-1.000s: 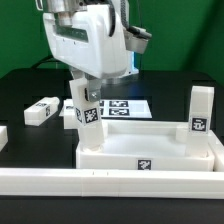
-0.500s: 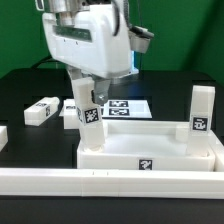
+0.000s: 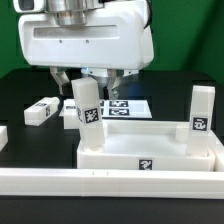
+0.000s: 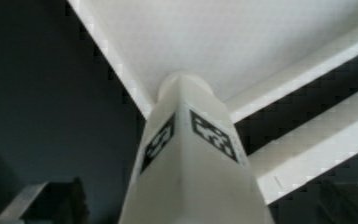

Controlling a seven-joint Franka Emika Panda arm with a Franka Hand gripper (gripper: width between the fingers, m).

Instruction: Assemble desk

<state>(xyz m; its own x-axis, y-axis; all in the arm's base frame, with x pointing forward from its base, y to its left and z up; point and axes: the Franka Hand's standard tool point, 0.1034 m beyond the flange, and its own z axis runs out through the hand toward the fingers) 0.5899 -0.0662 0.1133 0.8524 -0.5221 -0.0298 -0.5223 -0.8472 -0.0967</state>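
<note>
At the desk top's (image 3: 115,160) corner on the exterior view's left, a leg (image 3: 84,118) is seen standing upright, long axis vertical, one tagged face turned toward the camera. The pincer (image 3: 85,76) is held around its top, jaws spread wider than the leg and gripping nothing. A leg-seating step is judged to be in hand (whether the leg is fully home cannot be told). A second leg (image 3: 201,112) stands at the right corner. Next, the loose leg (image 3: 42,110) lying on the surface (image 3: 25,85) would need fetching.

hand (image 3: 85,79) vertical, palm downward, its two grey fingers (image 3: 62,77) wide apart
</note>
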